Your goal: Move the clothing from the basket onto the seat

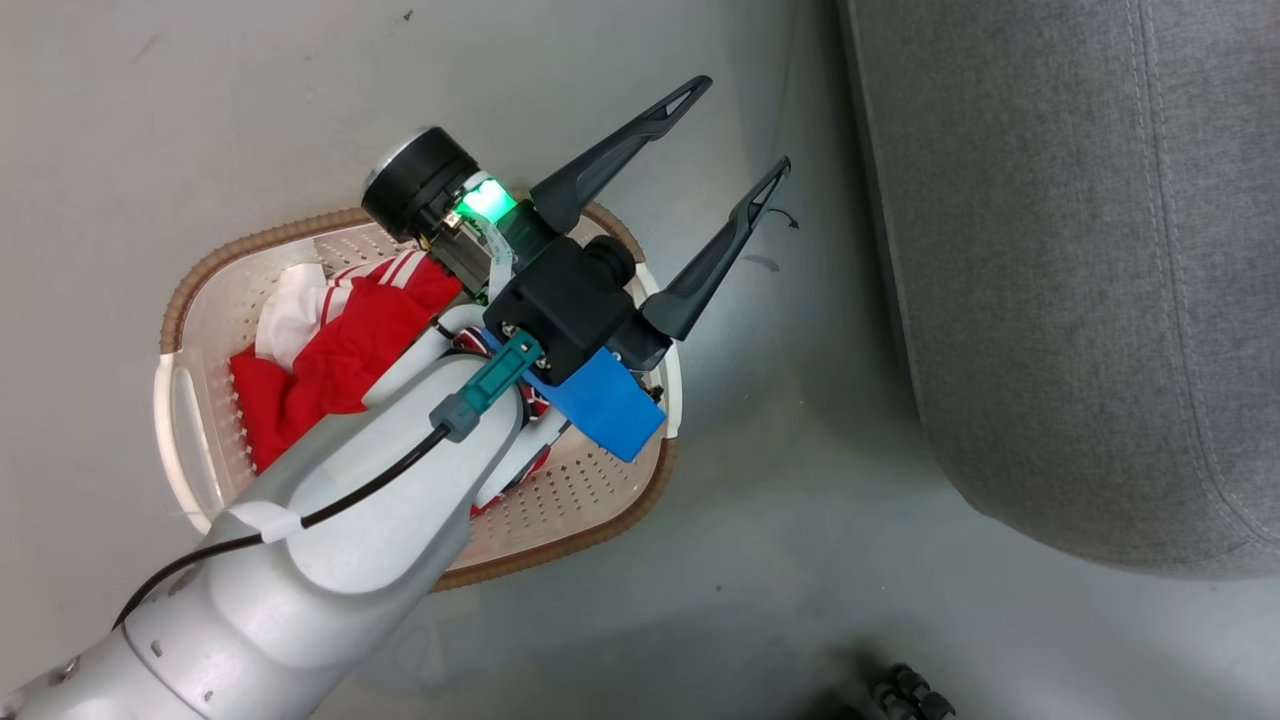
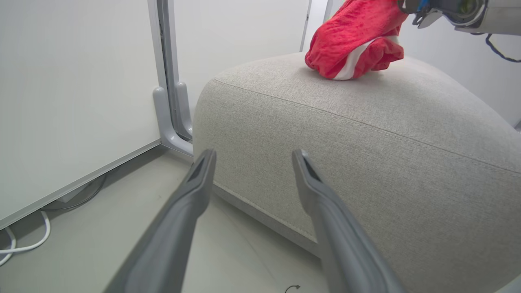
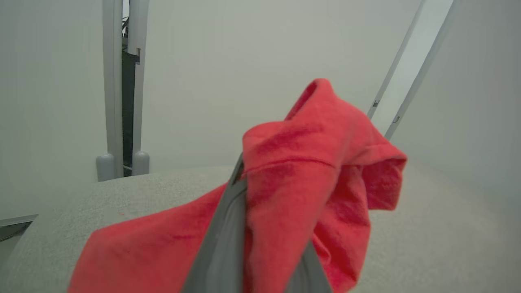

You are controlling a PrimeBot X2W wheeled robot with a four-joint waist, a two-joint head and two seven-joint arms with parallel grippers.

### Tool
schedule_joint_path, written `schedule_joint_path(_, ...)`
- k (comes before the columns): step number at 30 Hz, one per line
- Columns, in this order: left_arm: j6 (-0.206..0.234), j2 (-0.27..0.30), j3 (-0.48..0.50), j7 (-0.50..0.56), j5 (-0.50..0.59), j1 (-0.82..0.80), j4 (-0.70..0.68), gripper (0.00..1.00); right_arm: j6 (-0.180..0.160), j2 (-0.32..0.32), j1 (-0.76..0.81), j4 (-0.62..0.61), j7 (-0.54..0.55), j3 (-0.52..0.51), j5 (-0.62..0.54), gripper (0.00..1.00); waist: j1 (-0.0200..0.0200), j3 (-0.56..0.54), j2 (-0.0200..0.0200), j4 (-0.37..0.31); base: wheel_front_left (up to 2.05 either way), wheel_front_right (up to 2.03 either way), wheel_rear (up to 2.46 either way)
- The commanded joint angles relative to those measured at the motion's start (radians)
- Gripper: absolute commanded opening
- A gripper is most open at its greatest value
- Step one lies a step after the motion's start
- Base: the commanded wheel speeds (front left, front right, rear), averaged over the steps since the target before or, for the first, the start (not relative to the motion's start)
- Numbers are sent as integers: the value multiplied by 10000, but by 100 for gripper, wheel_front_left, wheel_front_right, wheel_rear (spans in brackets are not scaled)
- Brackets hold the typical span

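Left forearm (image 1: 330,520), pale grey with a black cable along it, crosses the lower left of the head view and ends in the left hand (image 1: 740,125). Its two dark fingers stand well apart with nothing between them, tips above bare grey floor (image 1: 620,620). A green light is lit at the wrist. Below the arm the basket (image 1: 178,310) sits on the floor with red-and-white clothing (image 1: 340,350) bunched inside, partly hidden by the forearm. The seat (image 1: 1080,280) is at right, apart from the basket, with a strip of floor between them.

Left wrist view: the left hand (image 2: 253,154) is spread and empty, pointing at the rounded corner of the seat (image 2: 386,154) without touching it. On the seat's top, far side, is a red garment (image 2: 354,40) with white stripe trim. Its lower end rests on the fabric and its upper end rises toward the right arm (image 2: 468,14) at the top edge. White wall panels and a grey post (image 2: 171,101) are at left, and a white cable (image 2: 24,246) lies on the floor.

Right wrist view: the right hand (image 3: 264,252) is clamped on the red garment (image 3: 309,183). Cloth is pinched between the two grey fingers and draped over them, hiding the fingertips. A fold hangs to the lower left. The seat top (image 3: 122,191) lies beneath; contact cannot be judged from this angle. A pale wall is behind.
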Motion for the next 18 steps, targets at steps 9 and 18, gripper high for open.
schedule_joint_path(9,95,64,117,-58,-53,-106,-19,100,3,210,485,1458,-34,-140,-281,0,-2,-92,0,106,0,0,0)
schedule_joint_path(18,173,-117,375,-62,-143,419,-10,100,1,861,1740,406,-36,-151,-369,100,-2,-1029,0,82,0,0,0)
